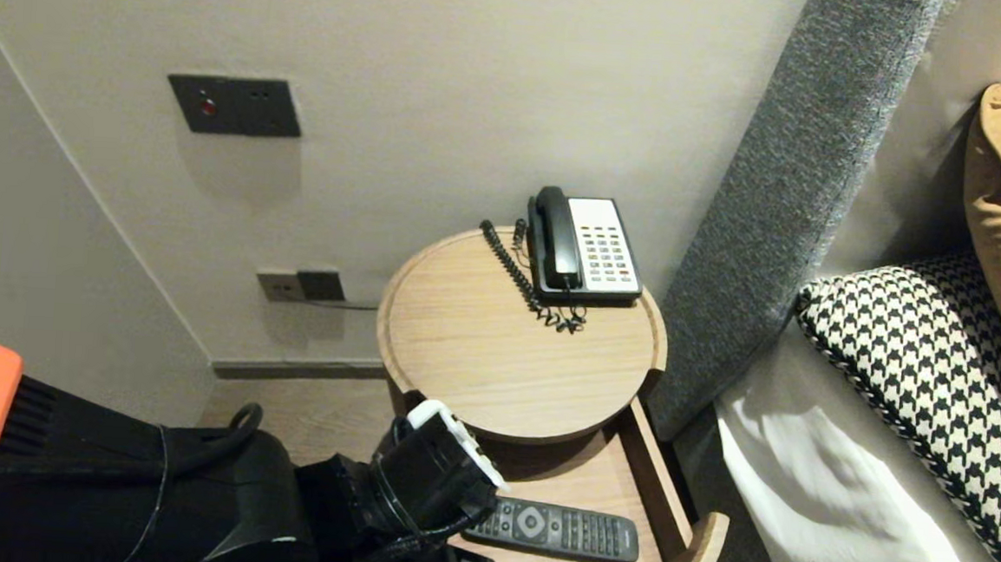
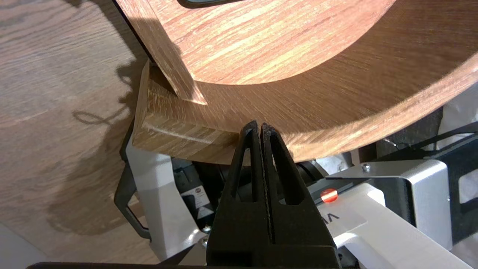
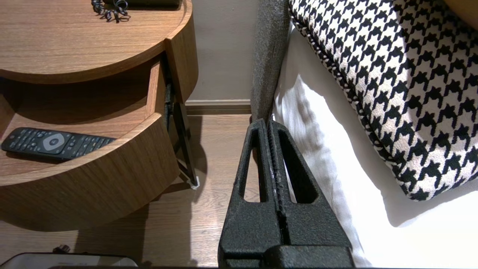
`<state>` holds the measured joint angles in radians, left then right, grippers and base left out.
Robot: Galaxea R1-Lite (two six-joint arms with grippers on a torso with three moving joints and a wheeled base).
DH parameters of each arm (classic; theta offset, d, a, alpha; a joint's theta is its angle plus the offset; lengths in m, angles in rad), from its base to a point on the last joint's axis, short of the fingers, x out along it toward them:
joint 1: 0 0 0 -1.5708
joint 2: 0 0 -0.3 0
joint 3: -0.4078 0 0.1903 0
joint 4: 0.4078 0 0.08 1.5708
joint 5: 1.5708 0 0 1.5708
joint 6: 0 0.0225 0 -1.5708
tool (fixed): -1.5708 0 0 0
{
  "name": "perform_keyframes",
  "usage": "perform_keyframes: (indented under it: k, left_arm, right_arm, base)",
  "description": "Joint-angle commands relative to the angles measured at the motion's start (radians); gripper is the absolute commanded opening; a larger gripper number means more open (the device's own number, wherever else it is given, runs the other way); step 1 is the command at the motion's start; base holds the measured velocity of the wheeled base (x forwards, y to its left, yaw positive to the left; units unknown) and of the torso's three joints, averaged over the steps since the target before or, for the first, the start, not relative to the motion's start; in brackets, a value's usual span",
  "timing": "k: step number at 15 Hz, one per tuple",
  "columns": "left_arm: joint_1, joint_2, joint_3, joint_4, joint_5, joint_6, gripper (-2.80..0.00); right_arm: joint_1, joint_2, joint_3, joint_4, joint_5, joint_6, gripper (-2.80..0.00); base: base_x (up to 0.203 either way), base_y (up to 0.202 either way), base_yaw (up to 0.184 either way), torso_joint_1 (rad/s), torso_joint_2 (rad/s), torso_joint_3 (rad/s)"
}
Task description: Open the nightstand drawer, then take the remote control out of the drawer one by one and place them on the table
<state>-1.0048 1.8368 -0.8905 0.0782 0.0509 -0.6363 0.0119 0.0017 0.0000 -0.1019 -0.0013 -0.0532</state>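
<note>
A round wooden nightstand [image 1: 513,351] has its drawer [image 1: 693,545] pulled out. A black remote [image 1: 555,528] lies flat on the drawer's floor. My left arm's wrist [image 1: 432,472] hangs over the drawer's near left corner, and its fingers are hidden in the head view. In the left wrist view my left gripper [image 2: 259,125] is shut and holds nothing. Its tips sit at the curved drawer front [image 2: 336,112]; I cannot tell whether they touch it. My right gripper [image 3: 269,122] is shut and empty, parked low over the floor between the nightstand and the bed. The remote [image 3: 52,144] shows off to its side.
A black and white desk phone [image 1: 585,247] with a coiled cord stands at the back of the nightstand top. A grey headboard [image 1: 783,203], a houndstooth pillow [image 1: 937,386] and white bedding lie to the right. Wall sockets [image 1: 300,286] are behind the nightstand.
</note>
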Motion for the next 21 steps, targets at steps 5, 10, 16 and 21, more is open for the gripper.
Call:
perform_keyframes:
  k: [5, 10, 16, 21]
  left_arm:
    - [0.076, 0.001, -0.180, 0.048, 0.038, 0.039, -2.80]
    - [0.083, 0.030, -0.412, 0.260, 0.052, 0.119, -2.80]
    - [0.074, 0.154, -0.598, 0.290, 0.077, 0.407, -2.80]
    - [0.048, 0.213, -0.612, 0.267, -0.082, 0.482, -2.80]
  right_arm:
    - [0.000, 0.001, 0.040, -0.001, 0.001, 0.000, -2.80]
    - [0.000, 0.001, 0.040, -0.001, 0.003, 0.000, -2.80]
    - [0.000, 0.001, 0.040, -0.001, 0.003, 0.000, -2.80]
    - [0.000, 0.001, 0.040, -0.001, 0.003, 0.007, -2.80]
  base:
    - [0.000, 0.000, 0.000, 0.000, 0.00, 0.000]
    - [0.000, 0.000, 0.000, 0.000, 0.00, 0.000]
    - [0.000, 0.000, 0.000, 0.000, 0.00, 0.000]
    - [0.000, 0.000, 0.000, 0.000, 0.00, 0.000]
